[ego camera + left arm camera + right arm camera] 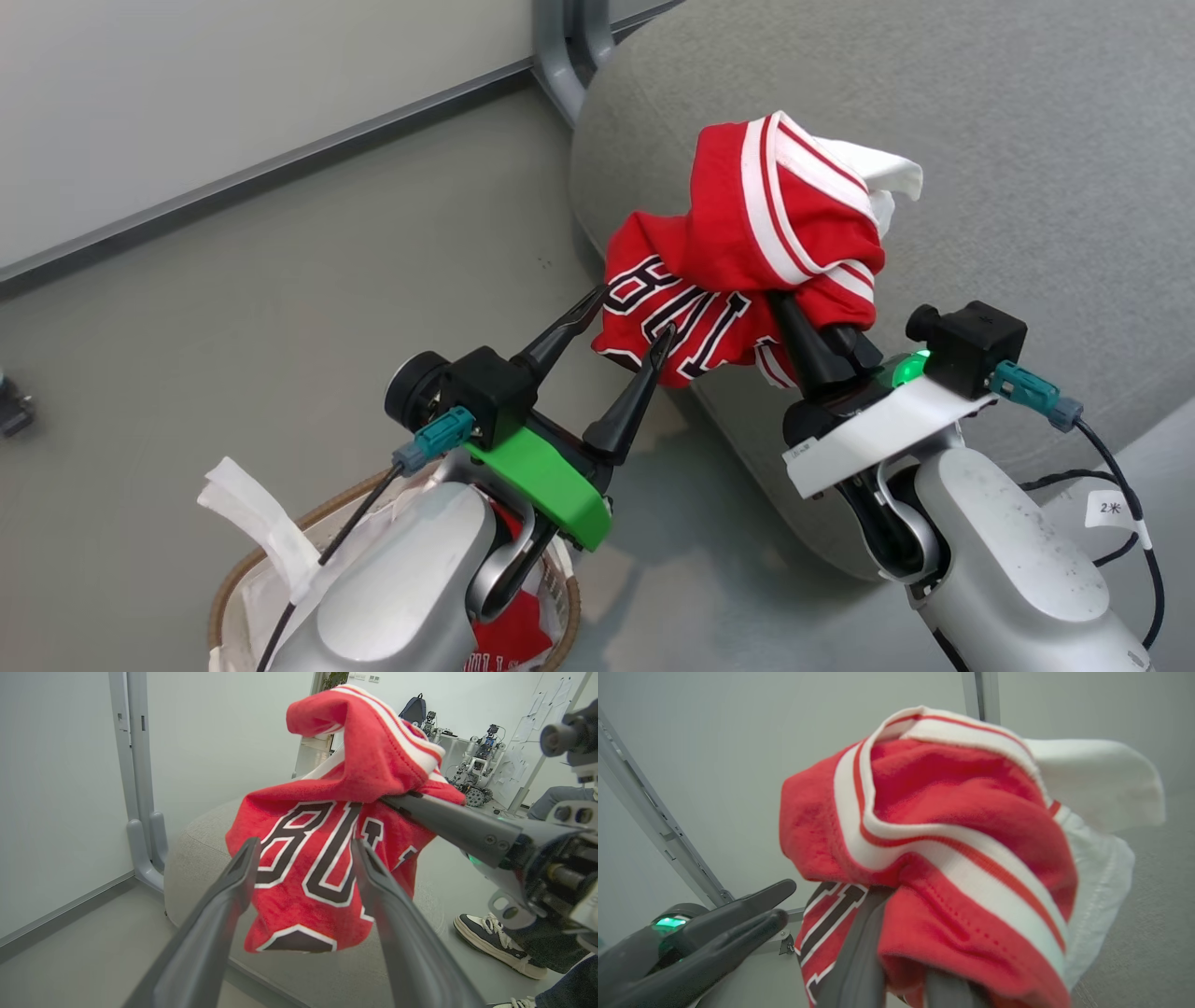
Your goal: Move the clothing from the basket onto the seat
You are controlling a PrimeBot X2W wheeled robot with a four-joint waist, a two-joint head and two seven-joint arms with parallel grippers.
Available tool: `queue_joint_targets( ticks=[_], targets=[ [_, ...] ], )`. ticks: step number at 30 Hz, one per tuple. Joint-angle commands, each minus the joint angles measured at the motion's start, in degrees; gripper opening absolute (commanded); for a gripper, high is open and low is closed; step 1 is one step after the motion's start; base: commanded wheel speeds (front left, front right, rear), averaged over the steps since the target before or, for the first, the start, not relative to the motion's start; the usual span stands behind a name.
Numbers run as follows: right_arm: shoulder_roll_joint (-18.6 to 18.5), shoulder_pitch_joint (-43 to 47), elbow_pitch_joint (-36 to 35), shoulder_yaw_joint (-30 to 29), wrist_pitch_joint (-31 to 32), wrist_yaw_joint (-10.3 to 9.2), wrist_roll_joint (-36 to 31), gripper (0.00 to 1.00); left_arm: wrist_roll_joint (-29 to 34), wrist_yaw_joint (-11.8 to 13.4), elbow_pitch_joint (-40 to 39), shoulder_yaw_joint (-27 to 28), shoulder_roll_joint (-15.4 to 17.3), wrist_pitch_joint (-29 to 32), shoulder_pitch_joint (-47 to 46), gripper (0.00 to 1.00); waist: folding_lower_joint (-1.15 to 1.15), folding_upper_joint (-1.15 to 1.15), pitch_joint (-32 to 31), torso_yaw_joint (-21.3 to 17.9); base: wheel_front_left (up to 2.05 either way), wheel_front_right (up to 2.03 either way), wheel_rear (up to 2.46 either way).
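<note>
Right gripper (820, 338): jaws clamped on the clothing (747, 243), fingertips buried in the fabric. The bundle is bunched ahead of and above the right tips, white-striped hem on top and a white flap sticking out on the far side. The lettered panel hangs down on the side facing the left gripper (633, 313). Left jaws are wide apart and holding nothing. Their tips sit right at the lower lettered fold, which lies just ahead of the gap; contact I can't tell. The bundle hangs in the air over the seat (980, 140), above its rounded near-left edge and not resting on it. Ahead of and outboard of the right jaws, broad grey cushion top runs to the frame edge. The seat's curved side wall drops to the floor (280, 308) below and between the two grippers. Outboard of the left jaws, open floor runs out to the wall skirting (233, 177). A grey post foot (560, 56) stands ahead of the left tips, at the seat's far corner. The basket (233, 579) is behind the left jaws under that forearm, with the white liner (252, 523) over its rim and more red fabric (509, 635) inside. In the left wrist view a person's shoe (495, 938) stands on the floor beyond the right gripper, near the seat.
</note>
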Motion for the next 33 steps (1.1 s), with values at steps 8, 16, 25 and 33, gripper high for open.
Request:
queue_joint_targets(
  ticks=[8, 16, 25, 33],
  targets=[
    [-0.7, 3.0, -1.6, -4.3, -0.3, -0.04, -1.5, 0.00, -0.3, -0.2, 0.3, -2.7, 0.1, 0.0, 0.2, 1.00, 0.00, 0.00, 1.5, -5.8, 0.00, 0.00, 0.00],
    [-2.2, -1.1, 1.1, -9.9, -0.3, -0.05, -3.1, 0.00, -0.3, -0.2, 0.3, -3.5, 2.0, 0.0, 0.7, 1.00, 0.00, 0.00, 4.4, -4.8, 0.00, 0.00, 0.00],
    [-6.4, -10.7, 8.8, -16.7, -0.3, -0.05, -4.9, 0.00, -0.4, -0.2, -1.1, -4.7, 5.6, 0.0, -2.2, 1.00, 0.00, 0.00, 11.9, -0.1, 0.00, 0.00, 0.00],
    [-9.0, -19.3, 16.1, -22.4, -0.3, -0.05, -6.4, 0.00, -0.3, -0.2, -3.5, -5.3, 9.5, 0.4, -4.1, 1.00, 0.00, 0.00, 19.0, 2.9, 0.00, 0.00, 0.00]
  ],
)
